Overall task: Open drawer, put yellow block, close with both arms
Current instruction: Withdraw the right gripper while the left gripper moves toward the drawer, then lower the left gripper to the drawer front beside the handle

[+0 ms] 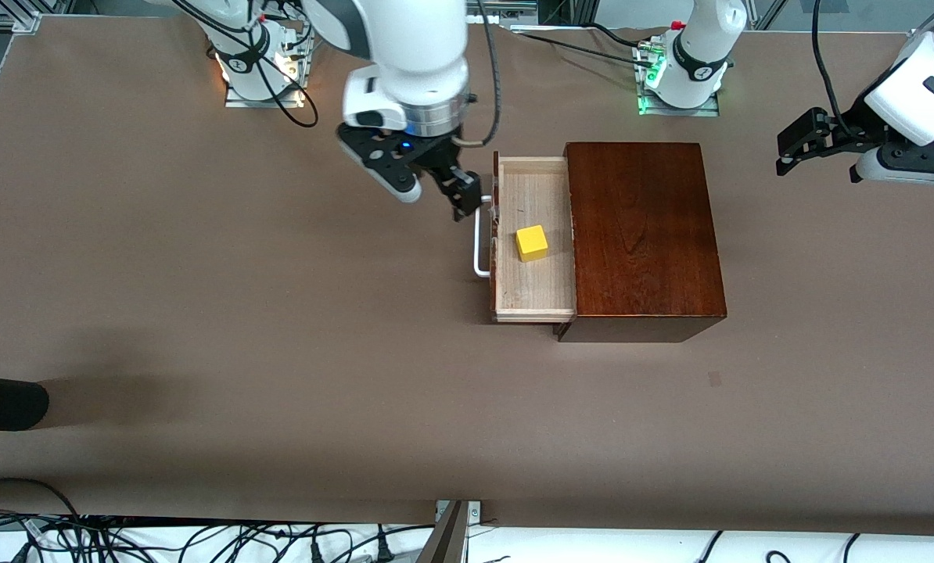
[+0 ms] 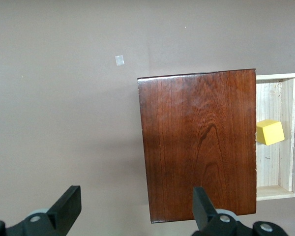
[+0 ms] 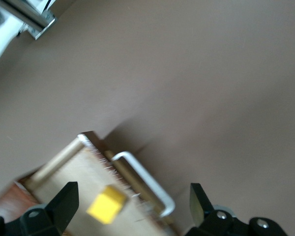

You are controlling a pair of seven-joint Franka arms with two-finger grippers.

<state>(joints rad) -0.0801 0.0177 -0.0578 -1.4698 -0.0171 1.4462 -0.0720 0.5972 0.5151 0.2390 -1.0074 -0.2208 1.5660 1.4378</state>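
— What did the right gripper (image 1: pixel 436 188) do at the front view's nine o'clock side?
— It hung over the white handle (image 1: pixel 480 242) of the drawer (image 1: pixel 535 297), fingers (image 3: pixel 64 204) spread wide, pinching nothing.
— And the yellow block (image 1: pixel 531 242)?
— It lay in the pulled-out drawer, on the pale wood, apart from the tray's walls. The drawer stuck out of the dark wooden box (image 1: pixel 643 234) toward the right arm's end of the worktop (image 1: pixel 201 313).
— At three o'clock?
— The left gripper (image 1: pixel 807 152) waited over bare worktop, fingers (image 2: pixel 69 206) likewise spread and empty.
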